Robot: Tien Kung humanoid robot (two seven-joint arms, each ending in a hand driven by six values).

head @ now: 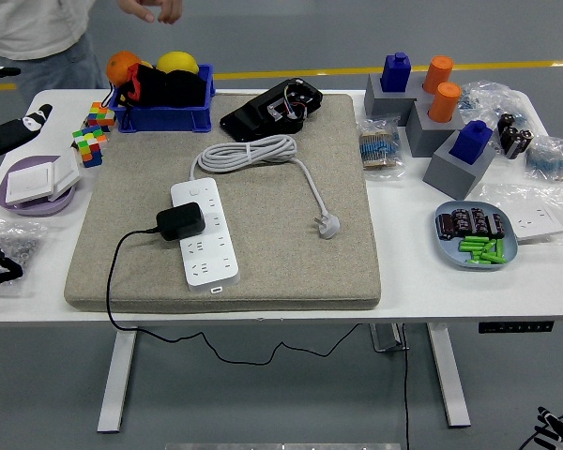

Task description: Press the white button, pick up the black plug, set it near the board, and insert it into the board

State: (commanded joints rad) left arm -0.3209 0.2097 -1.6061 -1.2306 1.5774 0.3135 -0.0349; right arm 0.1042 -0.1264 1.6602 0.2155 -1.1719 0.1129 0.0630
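The black plug (181,220) sits plugged into the white power strip (209,251), which lies on the beige mat (291,262). The plug's black cord runs left and off the mat's front edge. The strip's white button (195,190) is at its far end. My left hand (17,101) is pulled back at the picture's left edge, well away from the strip, with black fingers (19,129) spread and holding nothing. My right hand is at the picture's bottom right corner. A person stands at the top left with one hand (155,9) raised off the table.
The strip's white cable (249,150) is coiled on the mat and ends in a loose plug (327,225). Behind lie a black device (272,108) and a blue bin (164,94) of fruit. At left are colour cubes (94,131) and a purple dish (38,183); at right, a battery plate (477,234) and grey blocks (460,155).
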